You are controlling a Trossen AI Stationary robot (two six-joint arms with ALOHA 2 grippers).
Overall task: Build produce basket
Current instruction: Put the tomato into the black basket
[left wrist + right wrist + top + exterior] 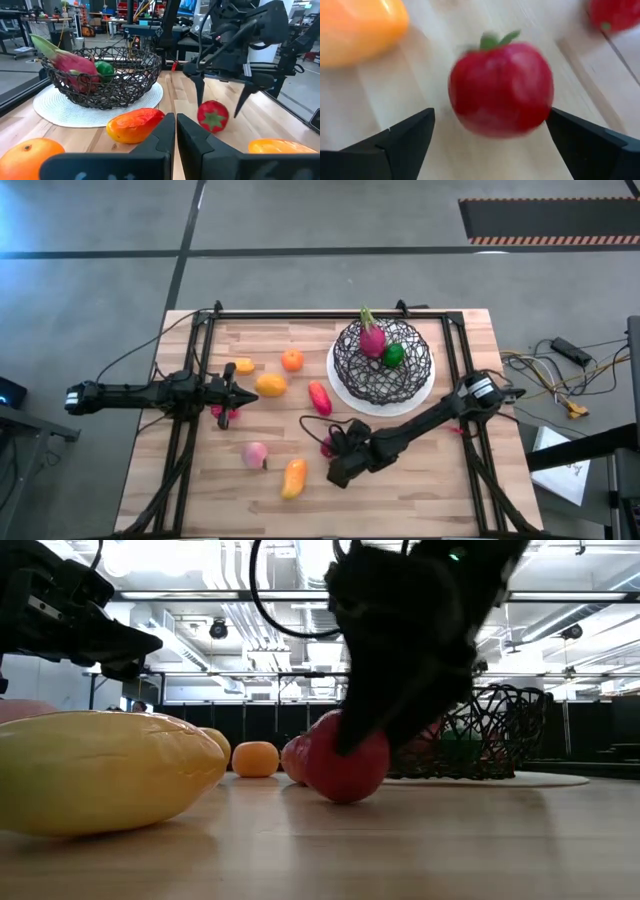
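My right gripper: fingers spread wide around red tomato, gripping nothing | tomato on table beside basket | my left gripper: closed, empty, beyond orange from basket.

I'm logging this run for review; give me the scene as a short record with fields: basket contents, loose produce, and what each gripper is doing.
basket: black wire basket on a white base, far right of table
in basket: pink dragon fruit, green piece
target: red tomato on the table, between the open fingers of the right gripper, not yet gripped
left gripper: left gripper shut, holding nothing, at the table's left side
loose produce: orange, yellow-orange piece, red-orange piece, pale pink piece, yellow mango
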